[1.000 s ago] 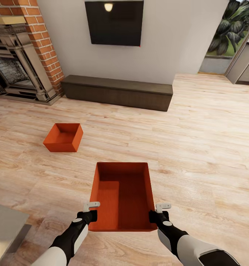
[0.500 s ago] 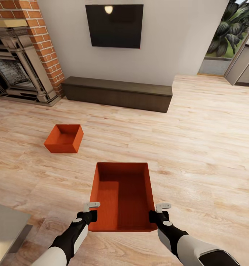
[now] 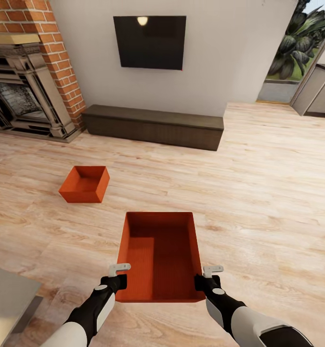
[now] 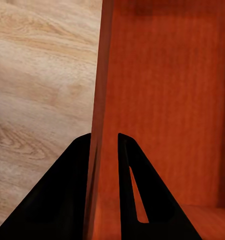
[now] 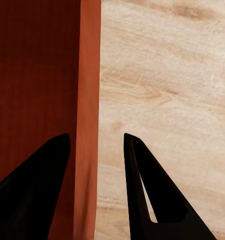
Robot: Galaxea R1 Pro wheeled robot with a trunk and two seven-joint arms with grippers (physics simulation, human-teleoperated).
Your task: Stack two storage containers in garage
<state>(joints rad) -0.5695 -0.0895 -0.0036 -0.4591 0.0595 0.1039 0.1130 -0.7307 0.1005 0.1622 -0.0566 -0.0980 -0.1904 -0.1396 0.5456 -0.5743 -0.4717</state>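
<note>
Storage container (image 3: 160, 255) rides between us—left gripper (image 4: 103, 145) clamped on its wall, right gripper (image 5: 95, 145) straddling loosely—so we should carry level.

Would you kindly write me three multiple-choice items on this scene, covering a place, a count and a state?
1. The loose container sits: A) on the wood floor B) on a shelf C) on a chair.
2. Orange-red containers in the head view: A) one B) two C) three.
3. The left gripper has its jaws: A) spread clear of everything B) gripping a cup C) pinching the wall of the held container.
Key: A, planks surround it; B, one held and one loose; C, the left wrist view shows the jaws tight on either side of the wall.
</note>
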